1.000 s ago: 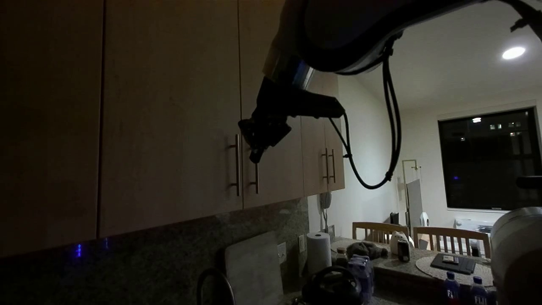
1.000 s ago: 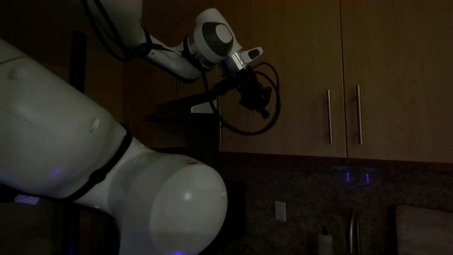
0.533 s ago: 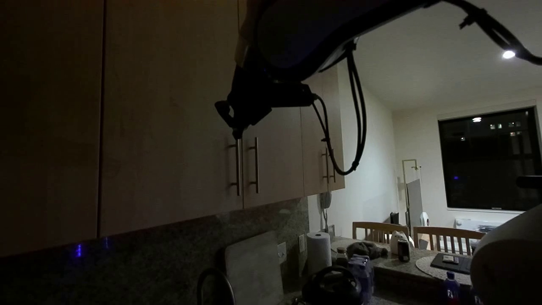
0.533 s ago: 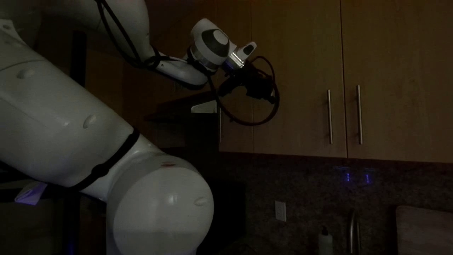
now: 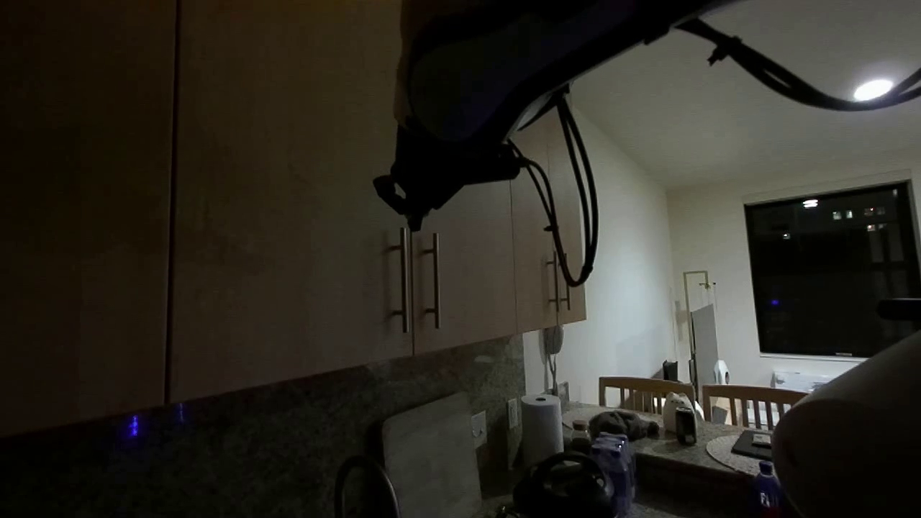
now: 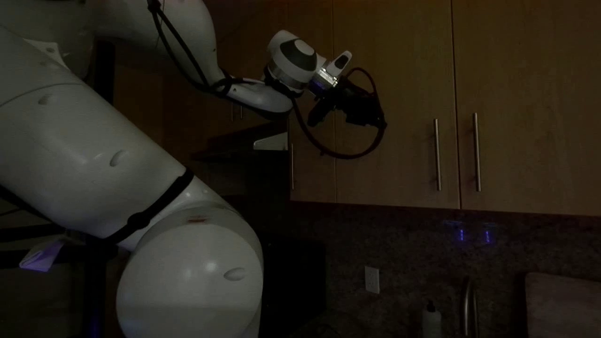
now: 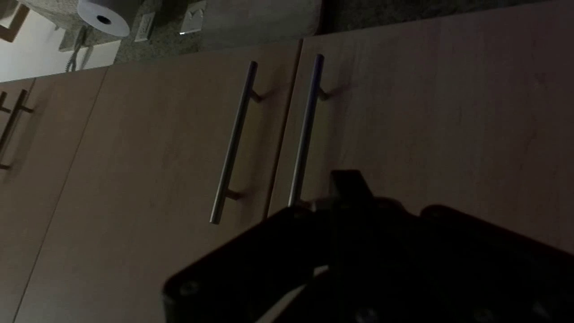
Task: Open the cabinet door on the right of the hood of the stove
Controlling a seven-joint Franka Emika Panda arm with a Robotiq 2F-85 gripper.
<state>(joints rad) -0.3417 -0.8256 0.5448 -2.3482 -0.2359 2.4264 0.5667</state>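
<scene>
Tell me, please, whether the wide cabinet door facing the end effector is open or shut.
Shut: the wrist view shows the cabinet door flush with the next door, only a thin seam between them.

In an exterior view, a dark window (image 5: 831,280) breaks the pale wall (image 5: 709,237) at right, a lamp (image 5: 873,89) glows at upper right, chairs (image 5: 644,384) stand lower right. An outlet (image 6: 372,280) marks the dim backsplash (image 6: 404,244) at lower right in an exterior view.
</scene>
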